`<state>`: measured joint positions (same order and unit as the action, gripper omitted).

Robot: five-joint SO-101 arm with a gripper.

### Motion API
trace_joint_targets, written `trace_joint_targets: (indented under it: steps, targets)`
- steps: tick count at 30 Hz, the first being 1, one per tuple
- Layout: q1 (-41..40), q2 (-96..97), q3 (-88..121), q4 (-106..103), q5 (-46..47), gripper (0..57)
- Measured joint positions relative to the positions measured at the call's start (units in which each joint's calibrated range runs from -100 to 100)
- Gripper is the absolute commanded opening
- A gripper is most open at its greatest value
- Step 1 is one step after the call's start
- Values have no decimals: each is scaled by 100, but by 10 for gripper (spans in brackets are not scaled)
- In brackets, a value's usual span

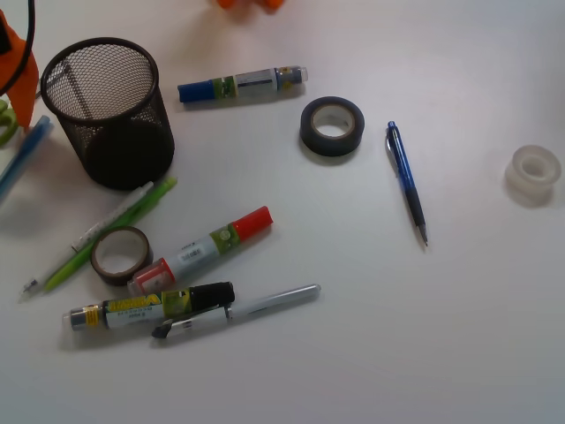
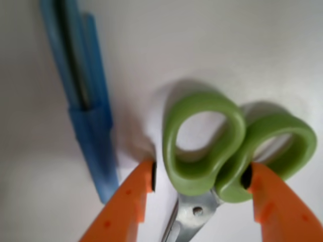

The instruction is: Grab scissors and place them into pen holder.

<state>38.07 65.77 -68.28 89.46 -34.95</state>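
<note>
Evidently the gripper brackets the scissors, orange fingers spread beside both loop handles, not yet pinching, readying a grasp.

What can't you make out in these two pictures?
- Scissors blades: cut off by the wrist view's bottom edge.
- Scissors in the front view: only a green sliver at the left edge.
- Gripper contact: fingers flank the handles; touching unclear.
- Pen holder contents: mesh hides them.

Pen holder (black mesh) beside scattered markers
</note>
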Motion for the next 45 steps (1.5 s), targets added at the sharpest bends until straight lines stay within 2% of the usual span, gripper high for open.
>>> trace_joint_targets:
  steps: [6,8,9,10,25,35,45]
  targets:
    - [15,96,-45,43,-5,186]
    - [22,122,-117,112,-5,119]
    - [22,122,-117,130,-5,25]
    - [22,139,-126,164,-5,0]
    - [30,157,-296,233,186,2]
    - [30,113,-1411,786,293,2]
    - [-44,-1193,-2363,907,278,2]
